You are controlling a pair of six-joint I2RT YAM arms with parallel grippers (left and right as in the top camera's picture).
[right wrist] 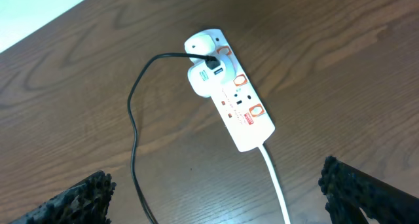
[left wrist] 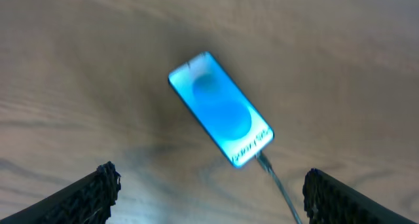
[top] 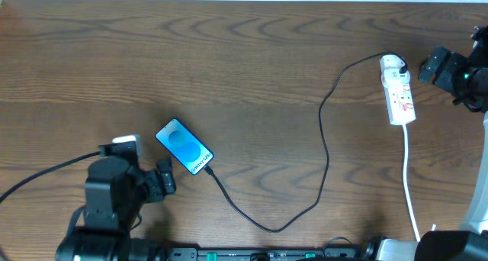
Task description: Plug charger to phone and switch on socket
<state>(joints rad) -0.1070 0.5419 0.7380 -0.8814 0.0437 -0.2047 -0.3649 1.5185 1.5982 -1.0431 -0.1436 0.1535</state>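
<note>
Your left gripper (left wrist: 209,179) and right gripper (right wrist: 215,176) hang spread, empty. Charger (top: 324,139) looks plugged into phone (top: 184,147); you next switch on the power strip (right wrist: 241,112).

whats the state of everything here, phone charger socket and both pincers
phone: screen lit, lying flat, looks plugged in
charger: one end at the phone, other in the white adapter on the socket
socket: lying flat, switch on or off unclear
left pincer: open, empty
right pincer: open, empty
</note>
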